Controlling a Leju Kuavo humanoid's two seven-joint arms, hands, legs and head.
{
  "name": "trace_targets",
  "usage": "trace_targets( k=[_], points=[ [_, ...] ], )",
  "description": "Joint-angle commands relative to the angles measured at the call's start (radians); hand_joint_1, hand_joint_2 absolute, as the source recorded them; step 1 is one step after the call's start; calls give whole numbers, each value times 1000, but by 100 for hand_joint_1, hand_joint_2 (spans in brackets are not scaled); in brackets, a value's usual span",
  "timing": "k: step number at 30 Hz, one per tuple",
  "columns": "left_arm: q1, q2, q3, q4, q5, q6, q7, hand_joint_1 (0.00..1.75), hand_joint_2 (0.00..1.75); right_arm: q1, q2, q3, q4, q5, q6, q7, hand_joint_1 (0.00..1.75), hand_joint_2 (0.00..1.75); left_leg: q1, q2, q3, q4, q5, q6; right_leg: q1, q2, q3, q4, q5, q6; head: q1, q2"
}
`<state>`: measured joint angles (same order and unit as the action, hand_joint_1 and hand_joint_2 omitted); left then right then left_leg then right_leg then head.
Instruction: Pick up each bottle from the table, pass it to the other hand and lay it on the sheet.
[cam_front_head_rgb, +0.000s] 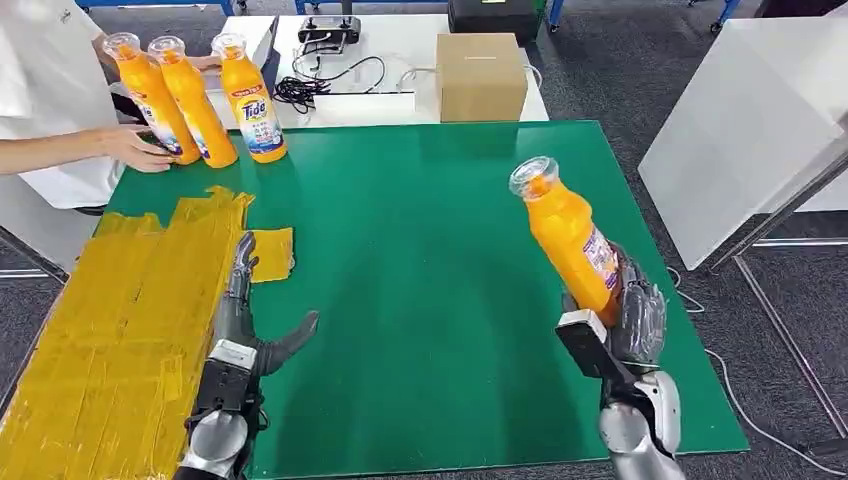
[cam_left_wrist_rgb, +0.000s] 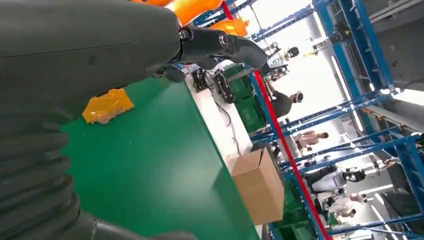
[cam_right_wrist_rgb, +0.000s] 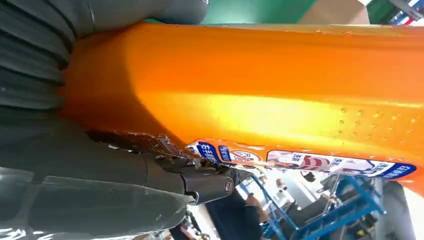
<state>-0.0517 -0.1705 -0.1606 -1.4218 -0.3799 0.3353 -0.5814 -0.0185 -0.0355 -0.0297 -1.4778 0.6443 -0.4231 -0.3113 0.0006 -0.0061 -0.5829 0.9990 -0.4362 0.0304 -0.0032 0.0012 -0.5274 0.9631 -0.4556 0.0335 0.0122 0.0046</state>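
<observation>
An orange bottle (cam_front_head_rgb: 568, 238) sits right of centre in the head view, gripped around its lower body by the right hand (cam_front_head_rgb: 625, 318). The bottle tilts with its clear cap toward the upper left, lifted over the green mat (cam_front_head_rgb: 420, 280). In the right wrist view the bottle (cam_right_wrist_rgb: 260, 95) runs across the frame with the thumb against its plain orange side and a dark finger (cam_right_wrist_rgb: 205, 182) by its label.

The left hand (cam_front_head_rgb: 250, 320) is at the lower left of the head view, holding nothing, fingers stretched forward and thumb spread out to the right. It hovers at the edge of the yellow sheet (cam_front_head_rgb: 120, 320), which covers the left side of the table. A small yellow patch (cam_front_head_rgb: 272, 252) lies just beside the fingertips.

Three more bottles (cam_front_head_rgb: 195, 100) stand upright in a row at the upper left. A person's hand (cam_front_head_rgb: 135, 148) touches the leftmost one. A cardboard box (cam_front_head_rgb: 481, 76) sits at top centre on a white table (cam_front_head_rgb: 400, 50), near a tangle of black cables (cam_front_head_rgb: 300, 88).
</observation>
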Motion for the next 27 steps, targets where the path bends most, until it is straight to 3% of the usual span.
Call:
trace_targets(
  k=[1,5,19,22,27],
  points=[
    [-47,29,-45,17,59,-146,58,0,175,-70,86,-72,89,-89,74,-51,175,175,1,1,2,-1,-1,-2,1,1,2,-1,0,-1,0,0],
    [-69,30,-83,6,179,-319,95,0,175,-141,131,-47,227,-154,153,-102,175,175,1,3,2,-1,0,-2,1,2,2,-1,1,-1,0,0],
    [-71,32,-88,8,180,-320,95,0,175,-155,136,-38,255,-153,144,-112,175,175,1,0,0,-1,0,-1,1,0,0,-1,0,0,0,0],
    [-86,35,-104,15,297,-442,122,0,175,-206,169,22,356,-155,205,-118,175,175,1,2,2,-1,0,-2,1,2,2,-1,0,0,0,0],
    [-121,45,-130,30,372,-500,147,0,175,-287,220,171,528,-151,220,-175,175,175,2,6,2,-1,0,-2,2,5,1,-1,2,-1,0,0]
  ],
)
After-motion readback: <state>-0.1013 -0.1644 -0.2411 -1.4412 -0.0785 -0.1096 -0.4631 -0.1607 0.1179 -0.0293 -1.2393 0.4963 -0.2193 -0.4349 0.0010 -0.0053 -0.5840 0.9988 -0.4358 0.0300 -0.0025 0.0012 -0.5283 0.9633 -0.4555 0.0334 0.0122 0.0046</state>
